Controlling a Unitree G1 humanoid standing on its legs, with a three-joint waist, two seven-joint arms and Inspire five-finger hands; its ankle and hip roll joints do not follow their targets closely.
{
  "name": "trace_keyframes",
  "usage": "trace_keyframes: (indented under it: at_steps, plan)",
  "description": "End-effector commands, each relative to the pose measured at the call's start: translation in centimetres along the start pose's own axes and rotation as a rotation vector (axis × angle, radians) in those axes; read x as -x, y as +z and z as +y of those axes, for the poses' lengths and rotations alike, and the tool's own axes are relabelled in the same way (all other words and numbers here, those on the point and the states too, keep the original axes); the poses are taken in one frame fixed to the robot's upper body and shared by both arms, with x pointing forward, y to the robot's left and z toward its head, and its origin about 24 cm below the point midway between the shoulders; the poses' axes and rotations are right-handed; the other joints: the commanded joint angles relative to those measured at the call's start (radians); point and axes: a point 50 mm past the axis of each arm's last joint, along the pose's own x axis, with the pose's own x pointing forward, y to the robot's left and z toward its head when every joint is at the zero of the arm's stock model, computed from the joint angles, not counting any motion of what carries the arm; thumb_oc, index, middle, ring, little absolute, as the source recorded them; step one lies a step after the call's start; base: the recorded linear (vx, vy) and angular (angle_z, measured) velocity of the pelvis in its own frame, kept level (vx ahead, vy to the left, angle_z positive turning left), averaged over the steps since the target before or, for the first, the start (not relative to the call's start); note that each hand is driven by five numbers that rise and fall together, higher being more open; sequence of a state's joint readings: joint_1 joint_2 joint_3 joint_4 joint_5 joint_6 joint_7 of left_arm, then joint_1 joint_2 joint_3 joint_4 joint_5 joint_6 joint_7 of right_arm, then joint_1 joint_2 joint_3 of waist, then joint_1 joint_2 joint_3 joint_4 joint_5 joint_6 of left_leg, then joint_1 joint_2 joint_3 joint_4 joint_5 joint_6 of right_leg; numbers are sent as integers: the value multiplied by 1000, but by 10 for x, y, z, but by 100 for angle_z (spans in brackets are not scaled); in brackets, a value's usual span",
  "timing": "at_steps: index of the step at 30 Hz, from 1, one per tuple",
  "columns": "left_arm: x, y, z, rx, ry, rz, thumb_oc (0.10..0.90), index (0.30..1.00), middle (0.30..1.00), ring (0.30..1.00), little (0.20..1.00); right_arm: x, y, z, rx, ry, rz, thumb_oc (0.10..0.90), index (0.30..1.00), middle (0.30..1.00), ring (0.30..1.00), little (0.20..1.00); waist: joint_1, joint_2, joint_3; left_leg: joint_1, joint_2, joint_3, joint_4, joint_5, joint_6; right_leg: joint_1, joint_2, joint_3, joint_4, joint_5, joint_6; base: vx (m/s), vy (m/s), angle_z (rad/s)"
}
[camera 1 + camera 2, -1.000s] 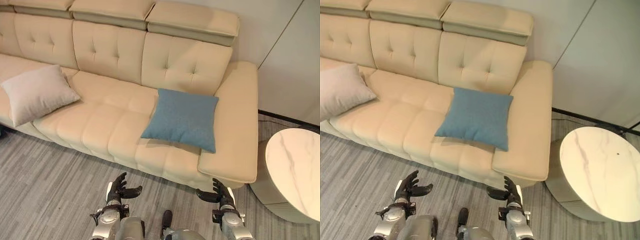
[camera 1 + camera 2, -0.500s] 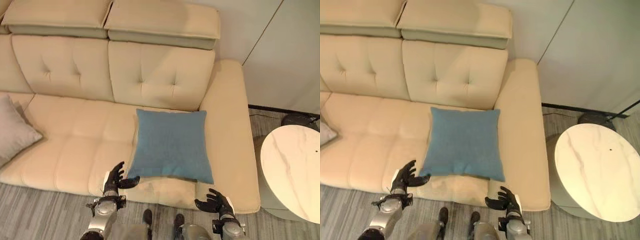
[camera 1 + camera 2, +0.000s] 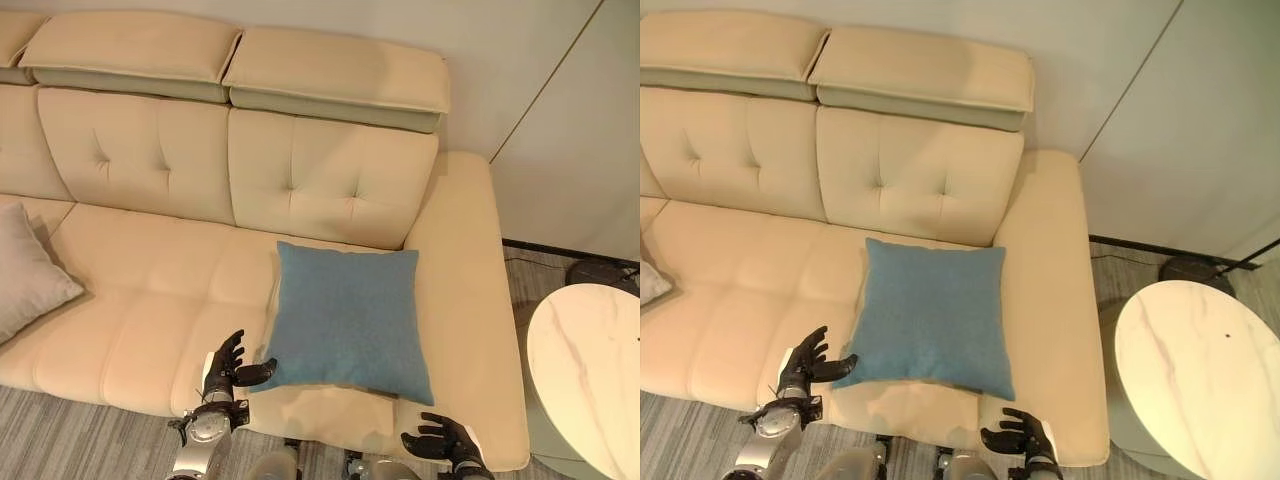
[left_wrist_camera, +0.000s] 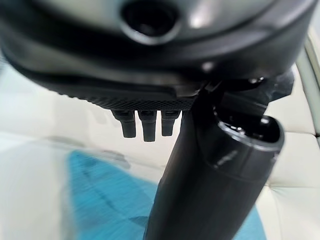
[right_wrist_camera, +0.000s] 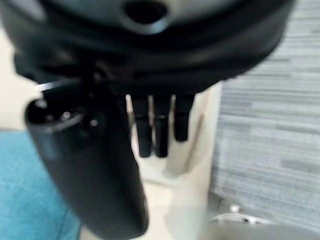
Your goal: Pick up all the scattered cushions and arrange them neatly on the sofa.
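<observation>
While both hands hover open, blue cushion (image 3: 348, 323) (flat) lies near the sofa (image 3: 150, 300) front edge.

Two cushions: blue cushion (image 3: 350, 320), grey cushion (image 3: 28, 285). One sofa (image 3: 150, 290). One round table (image 3: 590, 375).

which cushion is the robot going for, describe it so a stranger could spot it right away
Find the cream sofa and look at its right-hand seat, next to the armrest. The blue cushion lies flat there, with the left hand at its near left corner. The grey cushion lies far off at the sofa's left edge.
</observation>
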State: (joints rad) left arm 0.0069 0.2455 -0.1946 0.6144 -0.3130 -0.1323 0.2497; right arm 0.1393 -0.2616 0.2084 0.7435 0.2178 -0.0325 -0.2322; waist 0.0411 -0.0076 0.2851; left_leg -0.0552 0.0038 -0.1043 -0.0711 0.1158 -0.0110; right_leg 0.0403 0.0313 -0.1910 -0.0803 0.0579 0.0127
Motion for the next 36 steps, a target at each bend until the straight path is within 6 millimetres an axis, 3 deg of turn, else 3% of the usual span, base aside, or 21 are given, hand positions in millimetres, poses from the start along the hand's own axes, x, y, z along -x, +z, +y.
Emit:
trace_keyframes:
  at_steps: [1,5,9,23,26,31,33,36]
  plan:
    - [-9,47,-13,3,-67,-208,800,900,900,900,900,-11,125,-3,-98,-18,-486,800,900,900,900,900,6,-52,-38,-114,-64,75,219,-126,-31,25,-73,-9,37,-134,31,-225,-10,47]
    - [-9,51,-16,19,-71,-219,800,900,900,900,900,-11,131,-5,-92,-20,-497,800,900,900,900,900,2,-59,-39,-90,-38,74,261,-181,-31,14,-98,-21,33,-109,34,-91,69,38]
    - [-7,49,-17,21,-71,-214,800,900,900,900,900,-12,128,-5,-84,-22,-479,800,900,900,900,900,-15,-31,-71,-8,-22,49,124,-175,-13,-7,-104,-18,49,-106,54,7,162,4]
    - [-2,67,14,-10,-6,-307,800,900,900,900,900,-8,140,-21,37,-68,-528,800,900,900,900,900,-18,-34,-97,78,-57,97,16,-172,49,-63,-157,25,144,-84,112,-17,120,-12]
    - [-2,68,22,-16,11,-307,800,900,900,900,900,-6,136,-37,112,-120,-526,800,900,900,900,900,-18,-47,-97,84,-58,103,8,-172,54,-67,-161,27,149,-79,118,-3,23,-4]
    - [-2,69,40,-49,60,-317,800,900,900,900,900,6,142,-89,212,-293,-575,800,900,900,900,900,-27,-57,-100,93,-58,116,1,-176,61,-68,-166,32,148,-70,128,3,13,-4]
    - [-2,70,43,-57,68,-319,800,900,900,900,900,8,147,-99,227,-320,-587,800,900,900,900,900,-27,-58,-100,94,-58,121,-1,-178,62,-68,-166,36,147,-68,130,9,20,-13]
    - [-1,71,57,-72,107,-324,800,900,900,900,900,19,169,-129,248,-410,-656,800,900,900,900,900,-30,-58,-109,108,-58,131,-5,-185,64,-64,-168,44,140,-64,131,28,20,-15]
